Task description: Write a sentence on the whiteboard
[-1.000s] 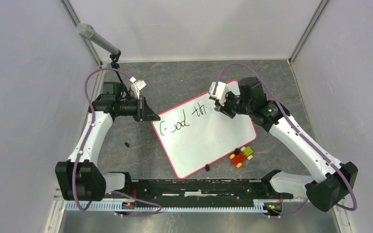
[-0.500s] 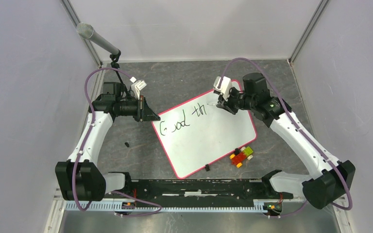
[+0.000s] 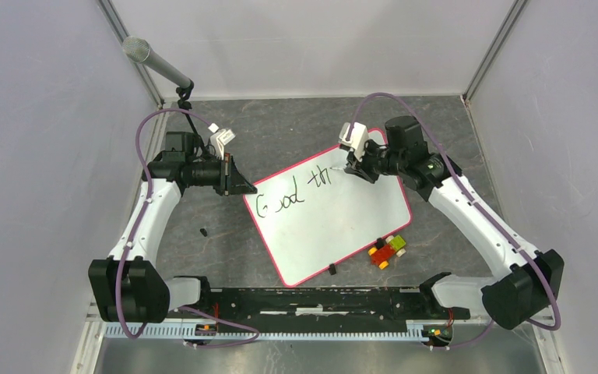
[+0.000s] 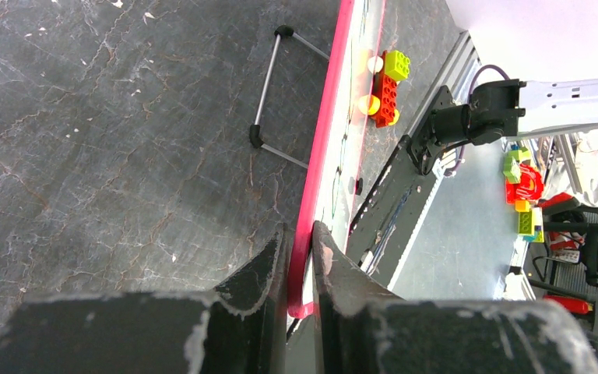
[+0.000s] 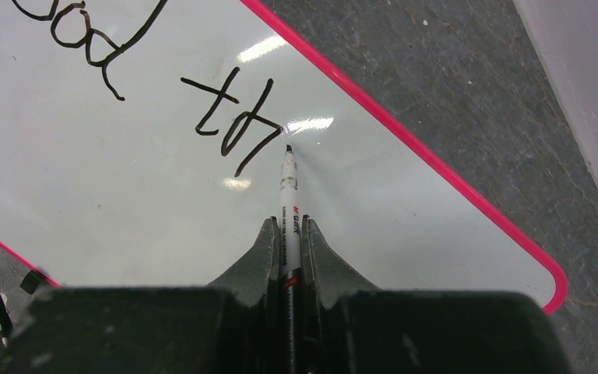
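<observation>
Whiteboard (image 3: 335, 226) askew — long axis near-left to far-right

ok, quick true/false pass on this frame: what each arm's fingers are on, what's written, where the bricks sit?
1. The left fingers clamp the whiteboard by its red rim. True.
2. The right fingers are empty. False: they grip a marker, its tip at the board just past the "th".
3. The writing reads "Good th". True.
4. The toy bricks lie on the whiteboard. False: they sit on the table beside the board's edge.
</observation>
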### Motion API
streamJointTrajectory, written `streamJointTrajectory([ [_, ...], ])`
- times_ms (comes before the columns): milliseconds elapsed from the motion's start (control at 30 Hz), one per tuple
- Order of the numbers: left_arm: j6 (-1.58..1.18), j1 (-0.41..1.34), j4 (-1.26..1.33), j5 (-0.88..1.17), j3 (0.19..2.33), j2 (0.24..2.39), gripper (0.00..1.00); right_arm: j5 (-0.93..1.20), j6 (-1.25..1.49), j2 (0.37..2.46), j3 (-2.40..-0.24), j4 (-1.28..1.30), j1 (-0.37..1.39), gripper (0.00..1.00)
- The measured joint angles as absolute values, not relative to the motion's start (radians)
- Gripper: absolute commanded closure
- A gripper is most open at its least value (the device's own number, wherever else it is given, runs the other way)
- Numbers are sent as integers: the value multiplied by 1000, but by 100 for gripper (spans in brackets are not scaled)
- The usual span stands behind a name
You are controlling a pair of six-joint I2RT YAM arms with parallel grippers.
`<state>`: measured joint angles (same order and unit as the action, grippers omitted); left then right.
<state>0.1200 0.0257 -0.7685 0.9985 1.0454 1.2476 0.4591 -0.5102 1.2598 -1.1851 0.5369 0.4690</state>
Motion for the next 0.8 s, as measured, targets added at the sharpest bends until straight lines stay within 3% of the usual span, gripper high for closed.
streamJointTrajectory([
  [800,120,31,-770,991,1045,1247,98,417,-521,1276,-1185,531,443,100],
])
